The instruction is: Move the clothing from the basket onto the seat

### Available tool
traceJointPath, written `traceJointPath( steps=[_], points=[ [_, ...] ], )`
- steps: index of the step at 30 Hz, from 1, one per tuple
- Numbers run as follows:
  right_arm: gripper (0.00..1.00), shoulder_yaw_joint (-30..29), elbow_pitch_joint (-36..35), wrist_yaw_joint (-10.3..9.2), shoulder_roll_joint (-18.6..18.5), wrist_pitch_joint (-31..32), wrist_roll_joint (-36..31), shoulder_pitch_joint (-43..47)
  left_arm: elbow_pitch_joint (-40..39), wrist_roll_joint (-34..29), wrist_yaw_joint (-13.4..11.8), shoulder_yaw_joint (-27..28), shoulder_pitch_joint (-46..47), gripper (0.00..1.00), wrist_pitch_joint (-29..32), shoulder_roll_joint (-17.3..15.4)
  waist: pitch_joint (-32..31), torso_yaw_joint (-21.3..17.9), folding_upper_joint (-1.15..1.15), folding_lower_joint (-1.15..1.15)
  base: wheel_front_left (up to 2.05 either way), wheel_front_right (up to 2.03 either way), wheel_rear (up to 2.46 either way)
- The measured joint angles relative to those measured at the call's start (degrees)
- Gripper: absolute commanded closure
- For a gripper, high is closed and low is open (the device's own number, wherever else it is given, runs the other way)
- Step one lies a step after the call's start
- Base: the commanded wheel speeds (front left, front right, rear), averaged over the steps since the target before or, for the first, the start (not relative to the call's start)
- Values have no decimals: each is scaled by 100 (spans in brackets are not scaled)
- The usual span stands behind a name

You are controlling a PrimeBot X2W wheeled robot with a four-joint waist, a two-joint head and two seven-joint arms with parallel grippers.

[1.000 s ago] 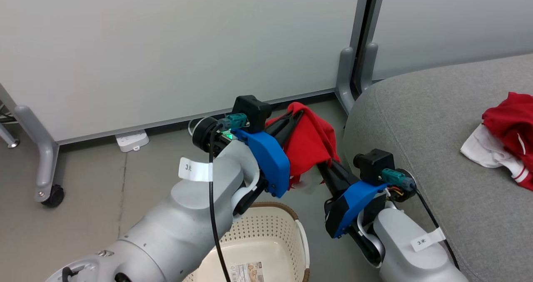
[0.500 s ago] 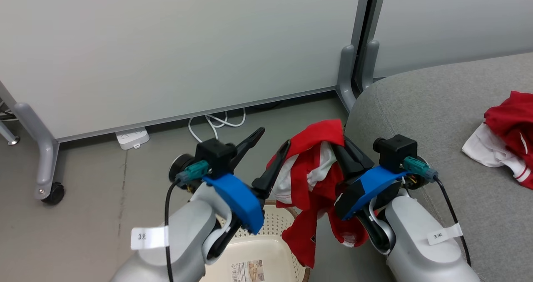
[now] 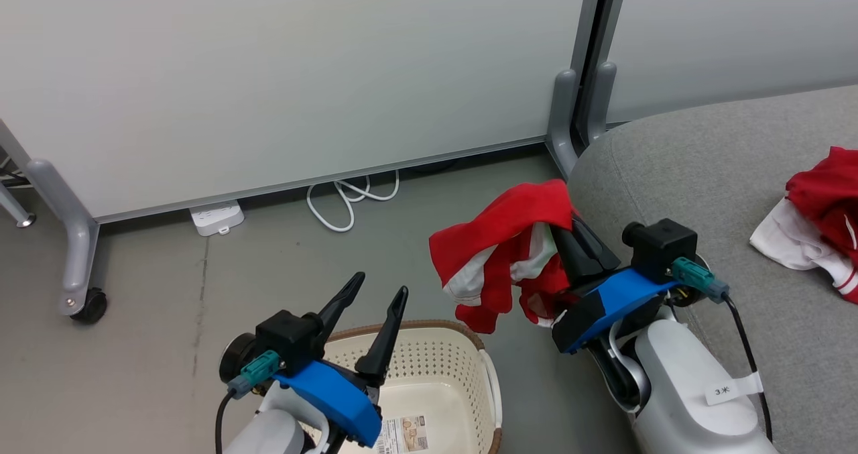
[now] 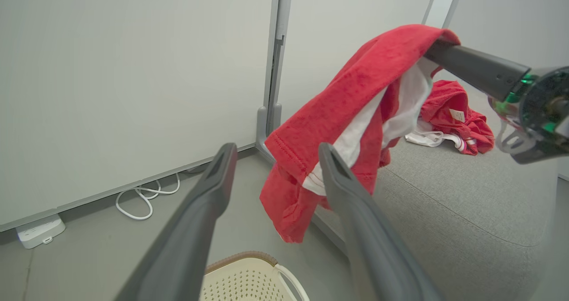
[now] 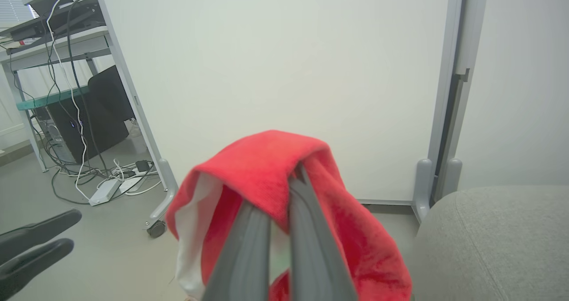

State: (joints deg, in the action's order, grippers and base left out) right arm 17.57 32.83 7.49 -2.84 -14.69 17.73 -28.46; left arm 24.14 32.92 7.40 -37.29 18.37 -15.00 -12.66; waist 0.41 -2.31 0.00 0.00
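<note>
Grey floor and pale, smooth partition panels form the background. Take the basket as your landmark. It is an oval of cream perforated plastic with a brown woven-look rim, cut off by the lower edge of the head view. Its printed label is partly covered by the blue mount of your left arm.

Your left gripper hovers over the basket's far rim, its two long dark fingers spread apart and empty. Your right gripper is up and to the right of the basket, clenched on a red garment. The soft fabric, red outside with white panels within, drapes over the fingers and hangs free above the floor, between the basket and the seat. The fingertips are buried in the fold, so you cannot see exactly where they pinch.

The seat, right of the basket, is a broad light grey woven cushion with a rounded corner and a stitched seam; that corner lies just beside your right arm. A second garment, crumpled red with white trim and a small white tag, lies on the seat well apart from the basket. The head view's right edge cuts it off.

Beyond the basket, along the partition's base, lie a white power strip and a looped white cable. Far left of the basket stands a grey wheeled foot. Farther left, in the right wrist view, a black computer case sits among tangled leads. A grey post joins the panels beyond the basket's right side.
</note>
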Motion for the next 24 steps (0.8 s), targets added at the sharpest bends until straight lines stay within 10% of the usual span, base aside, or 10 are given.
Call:
traceJointPath(
  steps=[24],
  points=[
    [100,-270,-383,0,0,145,-105,183,-188,-338,0,346,-277,0,0,27,174,-827,0,0,0,0,0]
  ],
)
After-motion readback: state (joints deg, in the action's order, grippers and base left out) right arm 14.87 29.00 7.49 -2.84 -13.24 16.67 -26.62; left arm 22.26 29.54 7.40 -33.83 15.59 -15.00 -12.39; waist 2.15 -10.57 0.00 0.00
